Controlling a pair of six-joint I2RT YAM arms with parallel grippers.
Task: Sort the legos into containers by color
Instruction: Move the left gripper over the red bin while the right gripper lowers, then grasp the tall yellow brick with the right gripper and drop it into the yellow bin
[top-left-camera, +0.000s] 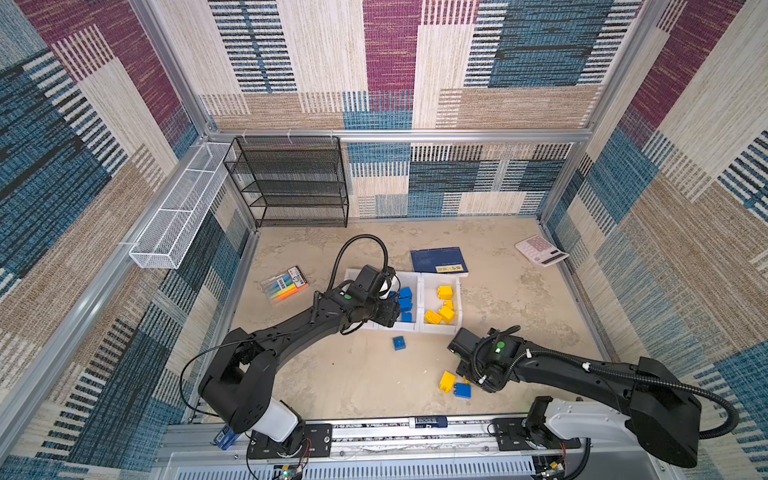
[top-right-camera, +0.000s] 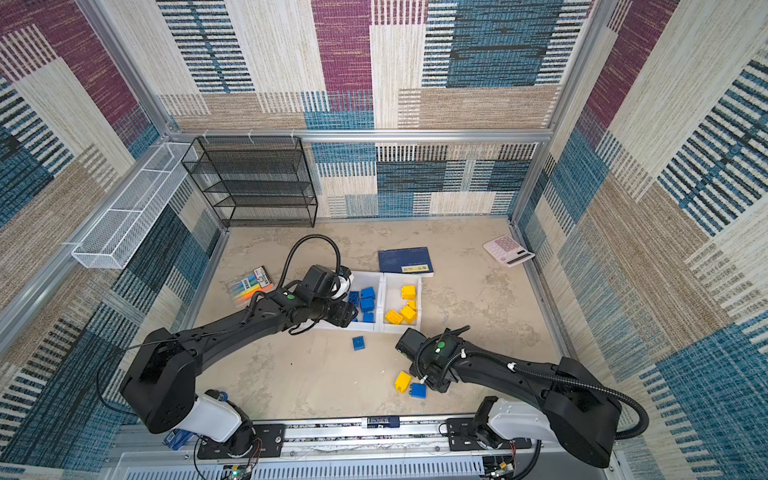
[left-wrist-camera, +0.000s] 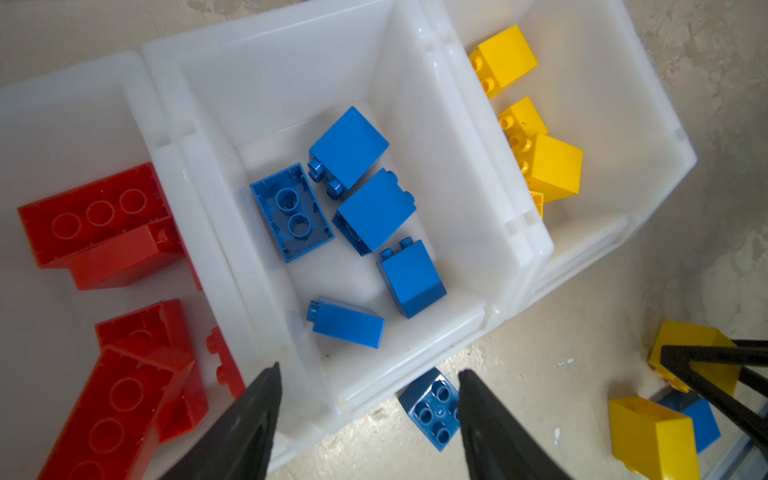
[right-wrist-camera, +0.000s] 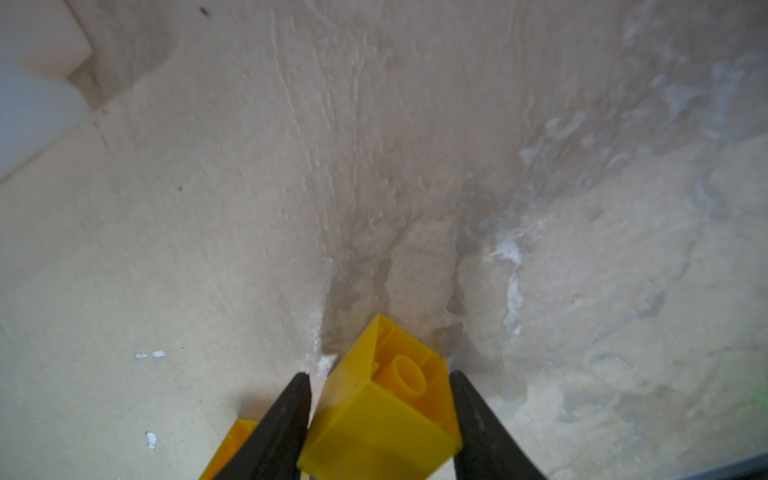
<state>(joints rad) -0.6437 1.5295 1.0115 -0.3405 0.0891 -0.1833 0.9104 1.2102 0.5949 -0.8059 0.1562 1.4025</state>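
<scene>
**Three Bins, Three Colors**

Three white bins sit side by side on the bench (top-left-camera: 353, 374). One end bin (left-wrist-camera: 62, 116) holds red legos (left-wrist-camera: 99, 224). The middle bin (left-wrist-camera: 291, 83) holds blue legos (left-wrist-camera: 374, 208). The other end bin (left-wrist-camera: 615, 124) holds yellow legos (left-wrist-camera: 552, 166). My left gripper (left-wrist-camera: 369, 370) is spread wide and holds nothing. My right gripper (right-wrist-camera: 378, 375) is closing on a tilted yellow lego (right-wrist-camera: 374, 436). A loose blue lego (top-left-camera: 399, 343) lies on the bench, just in front of the bins.

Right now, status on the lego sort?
Left gripper open, empty, above blue bin front lip. Right gripper closing on yellow brick. Loose: lone blue brick, spare yellow brick beside another blue brick. Yellow bin unobstructed.
</scene>
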